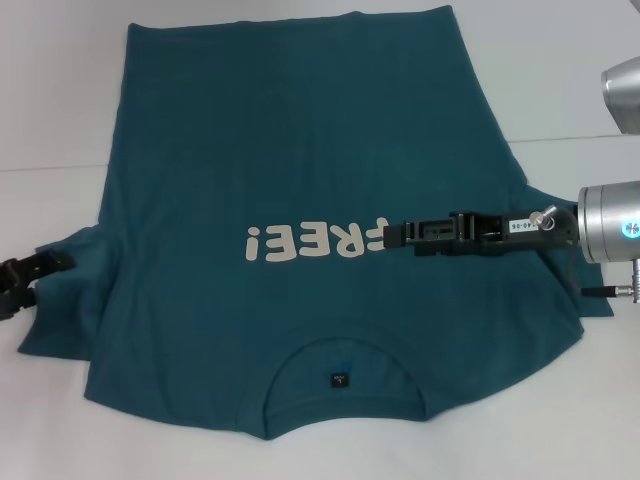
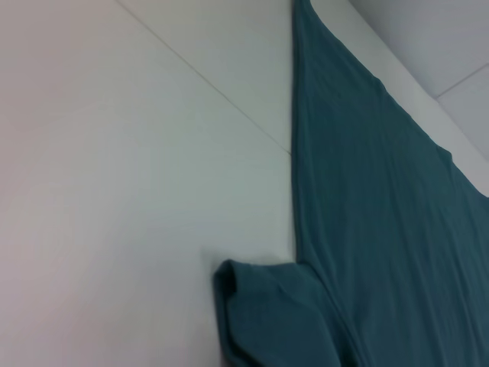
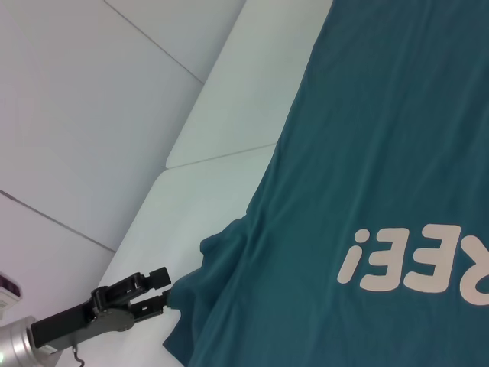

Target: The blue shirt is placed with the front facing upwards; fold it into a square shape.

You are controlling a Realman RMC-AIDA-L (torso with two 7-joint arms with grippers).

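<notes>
Across the white worktop (image 1: pixel 60 420) the blue shirt (image 1: pixel 290 150) lies spread flat, print up and collar toward the robot, while the right tool (image 1: pixel 385 234) hovers over the lettering, whether clenched or released unclear, and the left tool (image 1: pixel 45 268), fingers parted, sits at the left sleeve's edge.

The shirt (image 1: pixel 300 190) is matt teal cloth, soft-looking, with faint creases and a bunched sleeve (image 2: pixel 267 313). Its "FREE!" lettering (image 1: pixel 315 240) is a flat, off-white print, smooth against the weave. The table (image 1: pixel 60 80) is a smooth, matt white surface with thin seams. The right gripper (image 1: pixel 392 234) looks like matt black plastic, mounted on a brushed silver metal wrist (image 1: pixel 610 222). The left gripper (image 3: pixel 157 294) is likewise matt black.
</notes>
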